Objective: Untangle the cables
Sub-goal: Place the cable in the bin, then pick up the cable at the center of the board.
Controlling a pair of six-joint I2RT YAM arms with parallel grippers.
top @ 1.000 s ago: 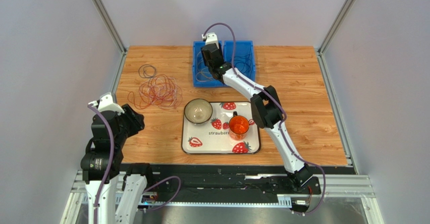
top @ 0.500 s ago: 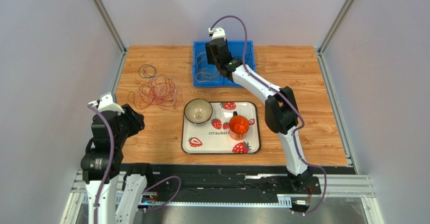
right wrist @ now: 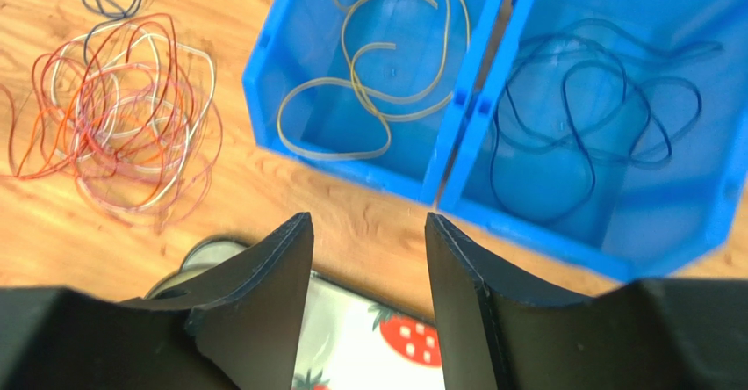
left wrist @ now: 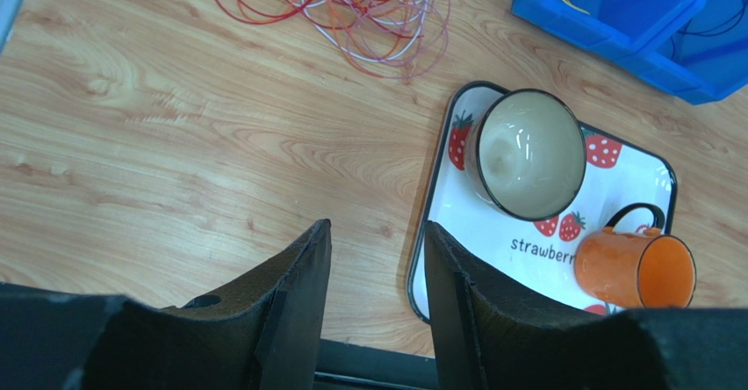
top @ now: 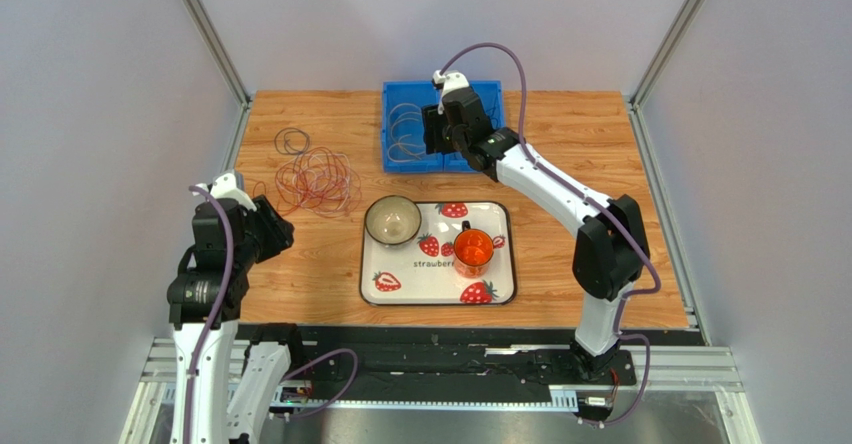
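The cables [top: 312, 181] lie as a loose red, orange and white tangle on the wooden table's left side, seen also in the left wrist view [left wrist: 369, 8] and the right wrist view [right wrist: 123, 113]. A small dark loop [top: 292, 141] lies just behind the tangle. A yellow cable [right wrist: 377, 65] sits in the left blue bin [right wrist: 334, 166], a dark one [right wrist: 588, 100] in the right bin. My right gripper [top: 432, 129] [right wrist: 367, 223] hovers open and empty over the bins' front edge. Near the table's front left, my left gripper [top: 268, 232] [left wrist: 377, 232] is open and empty.
A strawberry-printed tray [top: 500, 284] at the front middle carries a cream bowl [top: 392, 220] and an orange mug [top: 473, 248]. The two blue bins [top: 412, 167] stand side by side at the back middle. Metal frame posts rise at the table's back corners.
The right arm has swung to the right and lifted above the bins, its jaws spreading a little. The left arm has shifted slightly forward towards the table.
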